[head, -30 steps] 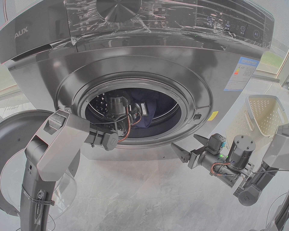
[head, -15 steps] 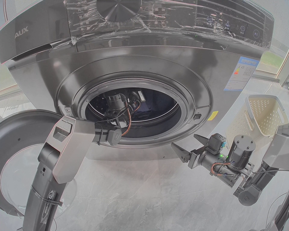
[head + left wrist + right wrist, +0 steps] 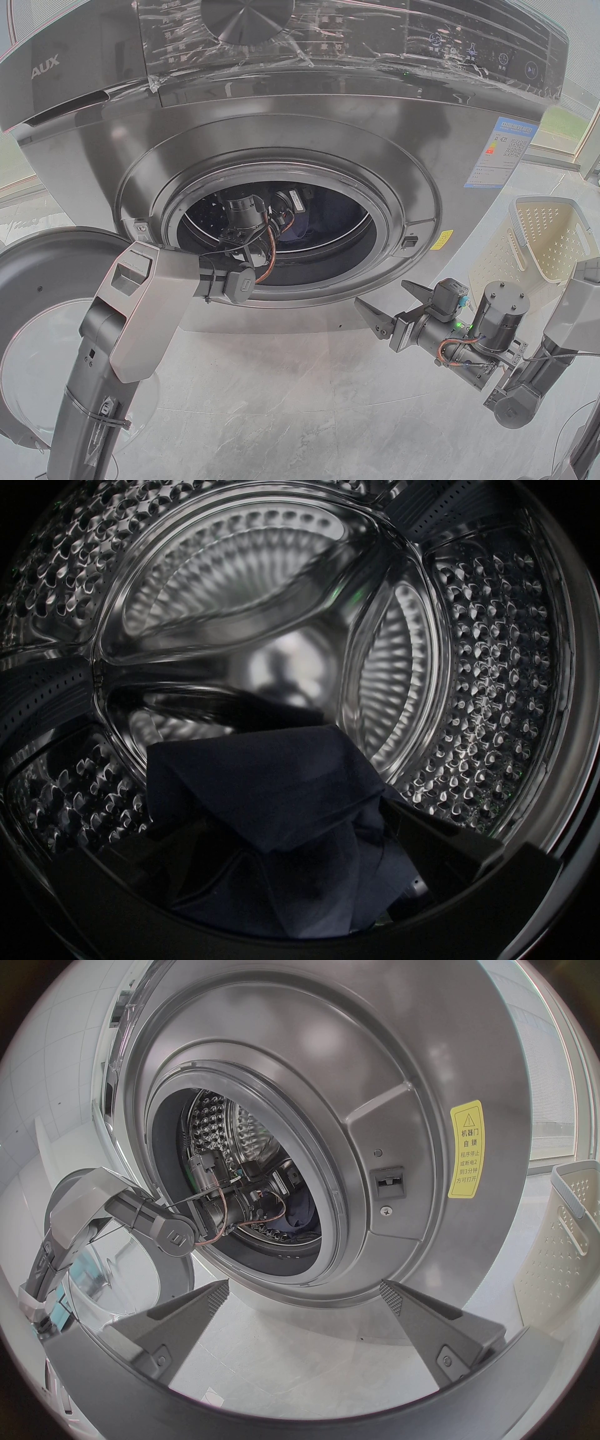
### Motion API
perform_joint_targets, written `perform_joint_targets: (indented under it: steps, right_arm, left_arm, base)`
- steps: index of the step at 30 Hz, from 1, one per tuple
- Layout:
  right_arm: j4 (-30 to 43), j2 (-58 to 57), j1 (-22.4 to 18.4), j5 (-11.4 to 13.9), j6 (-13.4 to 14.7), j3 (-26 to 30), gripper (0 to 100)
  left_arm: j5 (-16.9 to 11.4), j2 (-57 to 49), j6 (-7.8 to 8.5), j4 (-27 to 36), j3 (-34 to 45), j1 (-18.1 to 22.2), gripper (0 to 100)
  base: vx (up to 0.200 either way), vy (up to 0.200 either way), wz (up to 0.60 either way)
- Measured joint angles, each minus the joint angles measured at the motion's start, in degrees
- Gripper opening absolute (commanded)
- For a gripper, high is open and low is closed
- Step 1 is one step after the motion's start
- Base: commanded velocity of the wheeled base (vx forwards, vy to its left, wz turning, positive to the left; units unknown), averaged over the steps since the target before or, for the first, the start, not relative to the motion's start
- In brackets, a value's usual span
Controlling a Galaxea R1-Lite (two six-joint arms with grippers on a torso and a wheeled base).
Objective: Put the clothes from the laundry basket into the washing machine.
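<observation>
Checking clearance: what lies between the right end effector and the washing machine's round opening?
Bare grey floor, then the grey metal washing machine front; right wrist view.

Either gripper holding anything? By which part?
Nothing, apparently. Right gripper open, empty; left gripper open in the drum, cloth lying loose by it.

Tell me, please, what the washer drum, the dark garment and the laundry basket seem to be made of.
Drum: probably polished stainless steel; it mirrors light, embossed and perforated. Dark garment: thin matte navy cloth in soft folds; fibre unclear. Laundry basket: likely moulded plastic, matte cream, perforated walls.
</observation>
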Motion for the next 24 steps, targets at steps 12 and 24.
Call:
perform_joint_targets:
  steps: [12, 24]
  right_arm:
    - [0.0, 0.01, 0.0, 0.0, -0.02, 0.0, 100]
    - [0.0, 0.01, 0.04, 0.0, 0.0, 0.09, 100]
  left_arm:
    - [-0.44, -7.27, 1.76, -0.04, 17.88, -2.45, 100]
    - [-0.74, -13.53, 4.24, -3.45, 30.14, -4.05, 100]
  base:
    - [0.0, 0.0, 0.0]
    - [0.0, 0.0, 0.0]
